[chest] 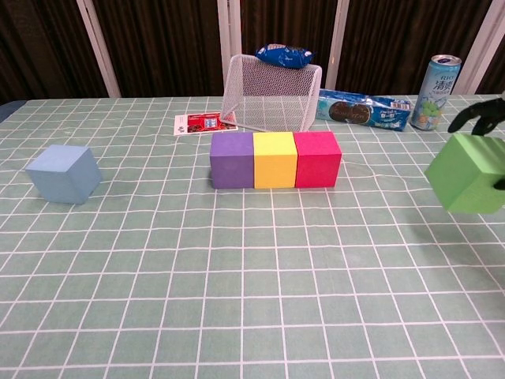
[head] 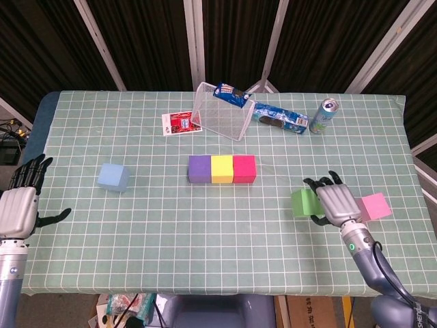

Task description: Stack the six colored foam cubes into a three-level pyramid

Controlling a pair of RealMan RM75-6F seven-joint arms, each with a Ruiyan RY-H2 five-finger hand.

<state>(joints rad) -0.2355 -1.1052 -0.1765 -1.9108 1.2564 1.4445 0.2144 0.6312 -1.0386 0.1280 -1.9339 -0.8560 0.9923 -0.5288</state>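
A purple cube (head: 199, 169), a yellow cube (head: 222, 169) and a red cube (head: 244, 169) stand side by side in a row at the table's middle. My right hand (head: 336, 205) holds a green cube (head: 301, 202) lifted above the table, right of the row; the green cube (chest: 470, 171) hangs tilted in the chest view. A pink cube (head: 375, 205) lies just right of that hand. A light blue cube (head: 113, 177) sits at the left. My left hand (head: 20, 205) hovers open off the table's left edge.
A wire mesh basket (head: 222, 113) lies tipped at the back with a blue snack pack (head: 231, 93) on it. A cookie packet (head: 281, 119), a drink can (head: 323, 115) and a red card (head: 181, 124) also lie at the back.
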